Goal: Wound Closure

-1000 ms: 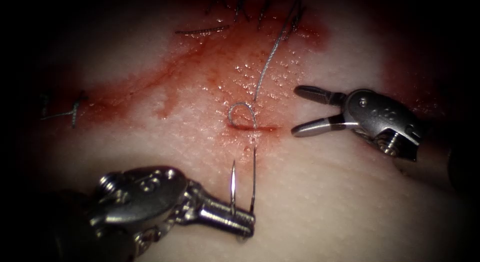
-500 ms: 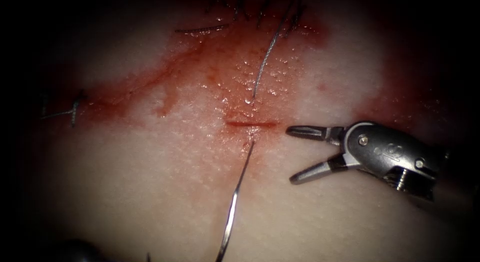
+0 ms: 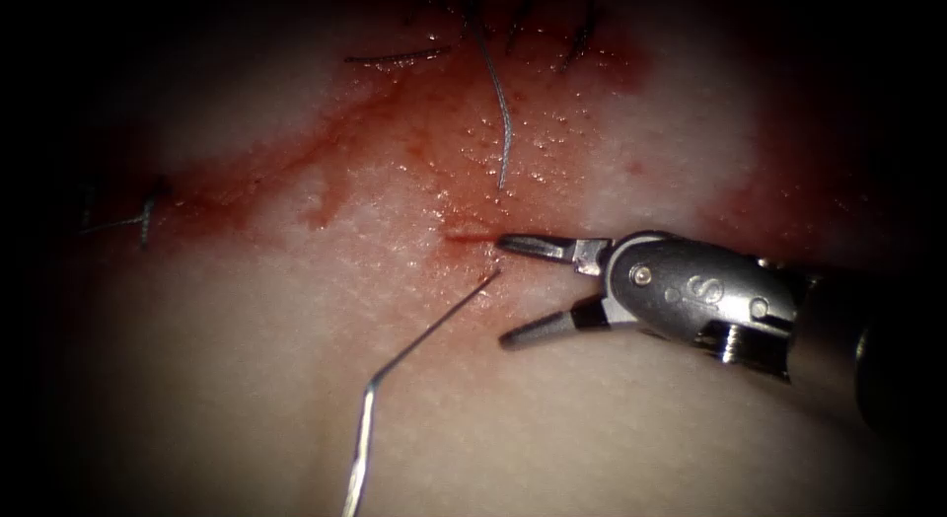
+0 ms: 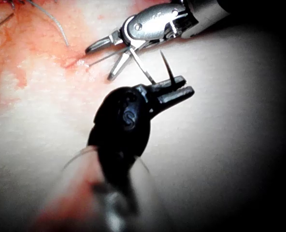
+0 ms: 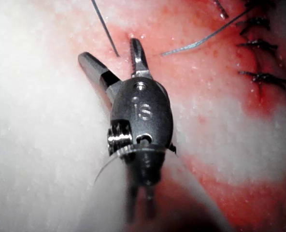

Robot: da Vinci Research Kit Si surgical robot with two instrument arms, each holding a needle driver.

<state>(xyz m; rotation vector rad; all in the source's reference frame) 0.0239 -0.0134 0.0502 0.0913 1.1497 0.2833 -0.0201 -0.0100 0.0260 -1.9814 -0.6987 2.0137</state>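
Clear of the tissue [image 3: 641,428], the needle [image 4: 168,72] is sitting clamped in the left tool [image 4: 174,92]. Jaws wide and empty, the right tool [image 3: 513,290] is straddling the thread [image 3: 434,325] beside the cut [image 3: 469,238].

Endoscope overlooks the cut [image 3: 472,238]; both close wrist views share it.

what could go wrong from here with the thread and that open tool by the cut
1. The right tool has its jaws open, holding nothing, straddling the thread where it leaves the tissue beside the cut; a jaw tip might snag the strand or scrape the tissue.
2. The left tool grips the needle out of the tissue; with the thread looking taut, a hard pull could tear the stitch hole.
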